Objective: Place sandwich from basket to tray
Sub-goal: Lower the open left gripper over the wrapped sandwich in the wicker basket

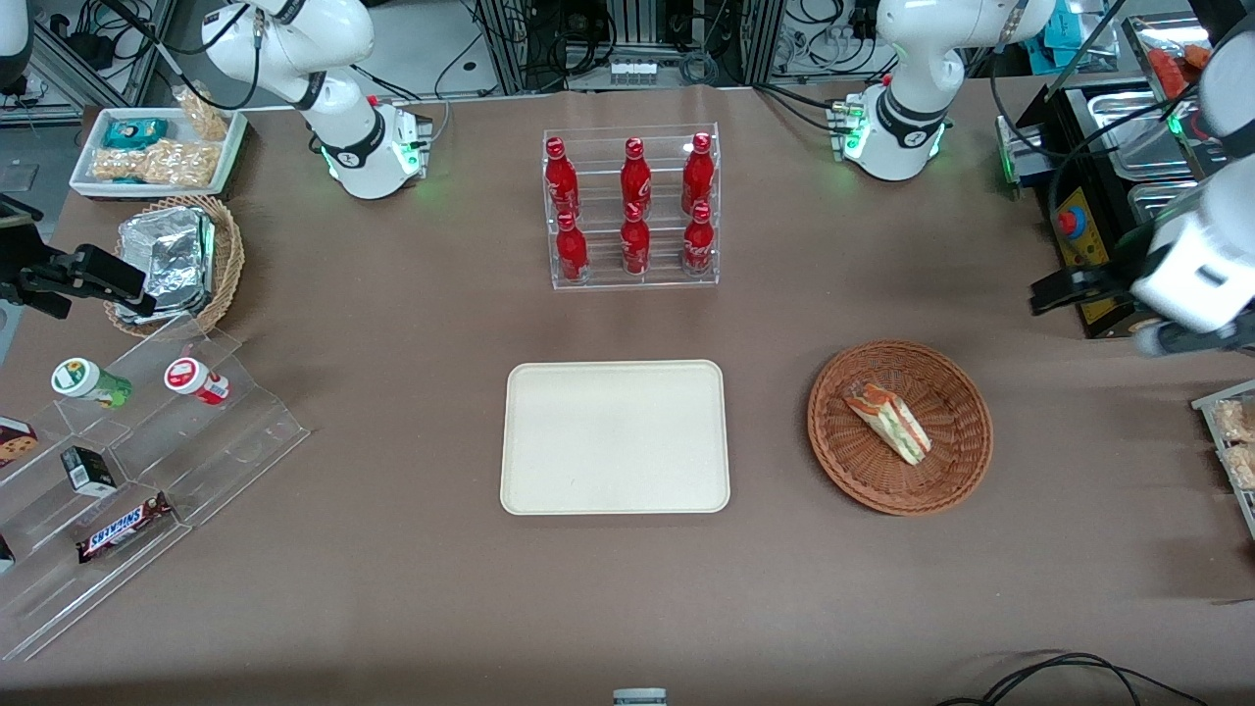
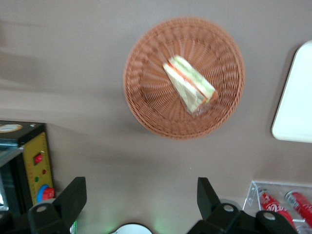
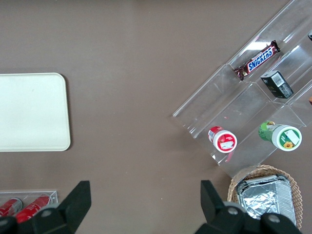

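The sandwich (image 1: pixel 887 420) (image 2: pixel 190 85), a pale wedge with red and green layers, lies in the round reddish-brown woven basket (image 1: pixel 943 390) (image 2: pixel 146 92). The cream rectangular tray (image 1: pixel 615 436) (image 2: pixel 295 102) (image 3: pixel 31 112) lies flat beside the basket, toward the parked arm's end, with nothing on it. My gripper (image 1: pixel 1054 292) (image 2: pixel 140 187) hangs above the table at the working arm's end, farther from the front camera than the basket and off to its side. It is open, its two black fingers wide apart with only bare table between them.
A clear rack of red bottles (image 1: pixel 632 208) (image 2: pixel 280 202) stands farther back than the tray. A black box with a yellow panel and red button (image 1: pixel 1079 230) (image 2: pixel 36 165) sits near my gripper. A stepped acrylic stand (image 1: pixel 127 471), a foil-pack basket (image 1: pixel 176 260) and a white snack tray (image 1: pixel 157 147) lie toward the parked arm's end.
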Controlling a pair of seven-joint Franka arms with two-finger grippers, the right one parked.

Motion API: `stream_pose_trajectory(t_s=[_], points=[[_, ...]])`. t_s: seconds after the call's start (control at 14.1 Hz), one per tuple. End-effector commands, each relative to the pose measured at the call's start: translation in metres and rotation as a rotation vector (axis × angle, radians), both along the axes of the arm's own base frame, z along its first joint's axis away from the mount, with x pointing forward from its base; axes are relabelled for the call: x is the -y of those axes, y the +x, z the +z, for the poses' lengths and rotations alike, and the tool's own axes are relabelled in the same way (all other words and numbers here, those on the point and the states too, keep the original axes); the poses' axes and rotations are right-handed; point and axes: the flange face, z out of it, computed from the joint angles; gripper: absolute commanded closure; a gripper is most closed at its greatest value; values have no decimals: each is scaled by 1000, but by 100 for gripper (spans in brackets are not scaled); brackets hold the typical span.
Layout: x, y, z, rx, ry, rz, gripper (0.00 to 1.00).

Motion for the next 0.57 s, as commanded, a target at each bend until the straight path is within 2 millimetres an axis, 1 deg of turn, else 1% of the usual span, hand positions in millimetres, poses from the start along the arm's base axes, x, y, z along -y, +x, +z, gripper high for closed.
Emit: stream_pose_trajectory(t_s=[0.0,0.14,0.21,0.28,0.35,0.42,0.49], points=[[20,17,-58,-93,2,-21,0],[33,24,-87,-88,12,-9,0],[37,23,-108,-59,46,29,0],[48,18,-130,-29,63,73,0],[56,13,-150,19,87,139,0],[62,10,-164,52,108,209,0],[70,8,-173,84,118,306,0]])
